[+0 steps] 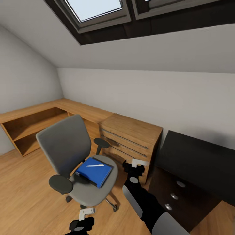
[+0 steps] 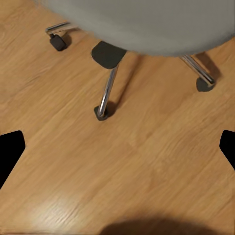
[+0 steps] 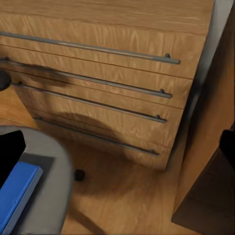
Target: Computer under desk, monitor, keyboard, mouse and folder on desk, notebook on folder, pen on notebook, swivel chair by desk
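Folder: bright blue, flat on the swivel chair seat, with a dark notebook edge showing under it and a white pen on top. Folder's near corner sits close to the seat's front rim, not overhanging. Chair stands on open wooden floor, backrest toward the low wooden shelving, wooden drawer unit just behind its right side. Black desk with silver knobs is to the right, past the drawer unit. Right gripper hovers beside the seat's right edge, fingers spread, nothing between them; right wrist view shows seat rim and folder corner close by. Left gripper hangs low in front of the chair, fingers apart and empty, over bare floor near the chrome base.
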Robot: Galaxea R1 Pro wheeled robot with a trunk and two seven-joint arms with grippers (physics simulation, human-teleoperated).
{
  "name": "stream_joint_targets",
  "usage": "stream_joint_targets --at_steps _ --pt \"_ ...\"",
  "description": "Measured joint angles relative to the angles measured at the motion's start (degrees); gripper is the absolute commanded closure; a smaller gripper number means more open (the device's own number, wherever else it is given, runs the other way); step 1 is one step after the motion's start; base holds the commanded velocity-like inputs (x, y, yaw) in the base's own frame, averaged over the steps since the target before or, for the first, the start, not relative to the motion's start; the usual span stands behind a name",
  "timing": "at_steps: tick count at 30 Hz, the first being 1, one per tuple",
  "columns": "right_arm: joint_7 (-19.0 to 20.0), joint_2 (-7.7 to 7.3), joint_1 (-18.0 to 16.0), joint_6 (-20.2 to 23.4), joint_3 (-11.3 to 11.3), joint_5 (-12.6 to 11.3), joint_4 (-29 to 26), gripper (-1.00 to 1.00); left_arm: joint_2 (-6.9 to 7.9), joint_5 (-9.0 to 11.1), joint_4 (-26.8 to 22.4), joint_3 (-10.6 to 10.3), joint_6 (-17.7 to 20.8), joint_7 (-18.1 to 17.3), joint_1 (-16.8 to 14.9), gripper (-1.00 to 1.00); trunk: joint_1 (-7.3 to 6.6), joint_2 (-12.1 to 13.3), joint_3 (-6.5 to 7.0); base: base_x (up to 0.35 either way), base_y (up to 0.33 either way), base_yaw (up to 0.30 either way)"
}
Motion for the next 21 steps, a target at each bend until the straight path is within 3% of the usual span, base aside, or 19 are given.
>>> stream_joint_targets --at_steps 9,16,21 --pt "0.0 0.0 0.0 0.0 0.0 0.0 0.0 -1.0 -0.01 0.0 0.0 0.1 0.0 0.0 0.0 -1.0 0.0 0.0 0.0 0.0 0.027 0.281" --pt "0.1 0.0 0.0 0.0 0.0 -0.1 0.0 -1.0 -0.01 0.0 0.0 0.1 0.0 0.0 0.0 -1.0 0.0 0.0 -0.03 0.0 0.258 0.267" --pt "0.2 -0.13 0.0 0.0 -0.3 -0.1 -0.5 -1.0 -0.01 0.0 0.0 0.1 -0.1 0.0 0.0 -1.0 0.0 0.0 -0.07 0.0 0.326 0.036"
